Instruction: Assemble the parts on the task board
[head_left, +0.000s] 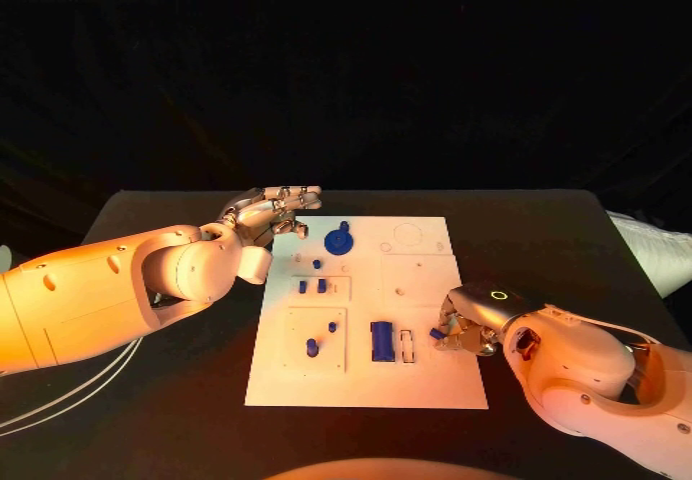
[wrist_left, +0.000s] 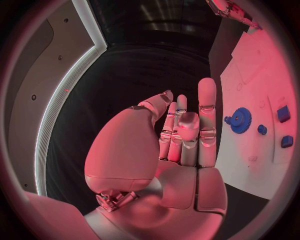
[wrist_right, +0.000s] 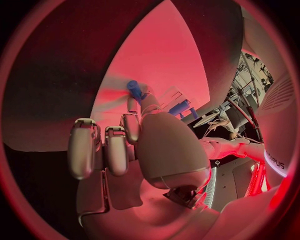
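A: What is nearest to the robot in the head view?

B: The right robot hand (head_left: 464, 330). It sits at the right edge of the task board (head_left: 433, 385), near the front. In the right wrist view it pinches a small blue peg (wrist_right: 134, 89) at its fingertips, and the other fingers (wrist_right: 83, 150) are curled down beside it.

A: And what lies on the board close to that hand?

B: Just beside it there is a blue rectangular block (head_left: 382, 341) standing in a slot, and a narrow white slot piece (head_left: 408, 344) next to the block. More to the left, 2 small blue pieces (head_left: 322, 338) are in a square recess.

A: What comes further away?

B: In the middle of the board I see 2 small blue blocks (head_left: 312, 286) side by side, and a little blue peg (head_left: 317, 264) behind them. Further back lies a blue gear (head_left: 339, 241). On the right half of the board the recesses are white.

A: Where is the other hand?

B: The left robot hand (head_left: 270, 213) is at the far left corner of the board, above the table (head_left: 159, 215). In the left wrist view one finger is bent in toward the palm and the others are nearly straight, and it holds nothing. The gear (wrist_left: 240, 120) is near it but apart from it.
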